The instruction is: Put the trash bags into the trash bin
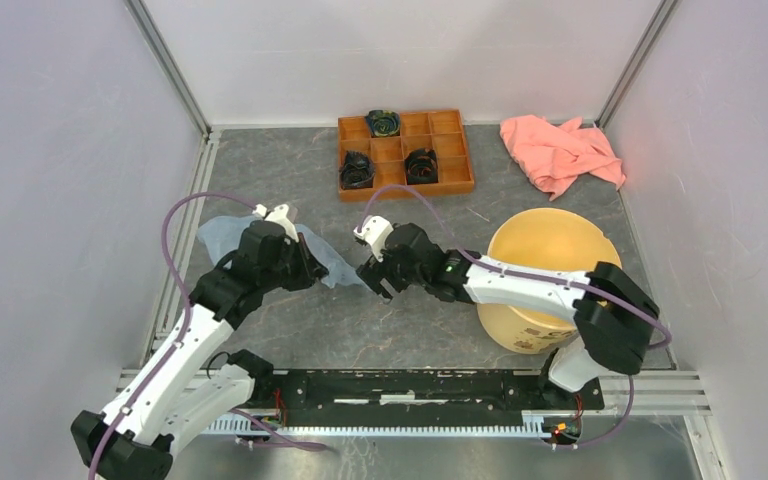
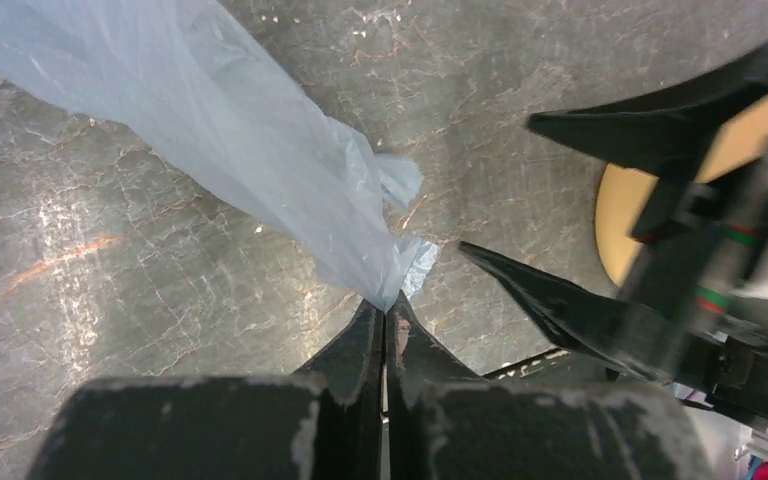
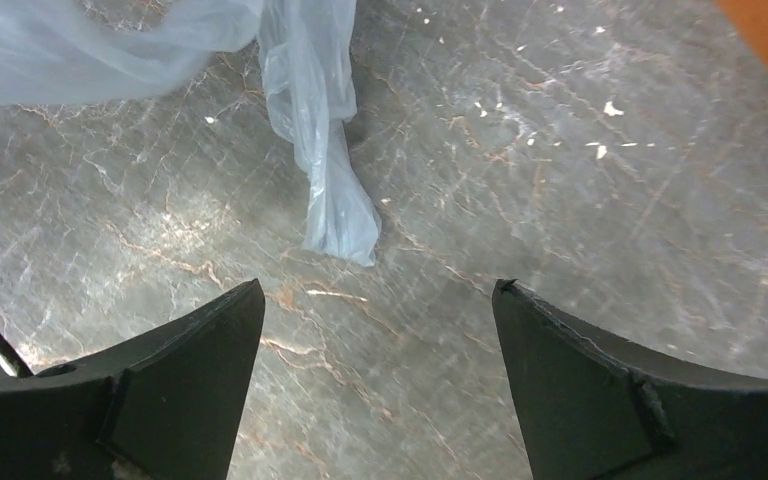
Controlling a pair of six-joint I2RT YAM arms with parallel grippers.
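Observation:
The trash bag (image 1: 222,236) is a thin pale blue plastic sheet, spread on the marbled table left of centre. My left gripper (image 1: 320,268) is shut on a bunched edge of the bag (image 2: 260,140), which fans out from the pinched tips (image 2: 388,308). My right gripper (image 1: 376,282) hangs just right of it, open, with nothing between its fingers (image 3: 210,345). A twisted end of the bag (image 3: 332,195) lies on the table just beyond them. The trash bin (image 1: 545,245), a round pale yellow bucket, stands at the right behind the right arm and shows in the left wrist view (image 2: 615,215).
A compartmented orange-brown wooden tray (image 1: 452,152) with dark coiled items sits at the back centre. A salmon-pink cloth (image 1: 560,150) lies at the back right. White walls close in three sides, and a metal rail (image 1: 410,385) runs along the near edge.

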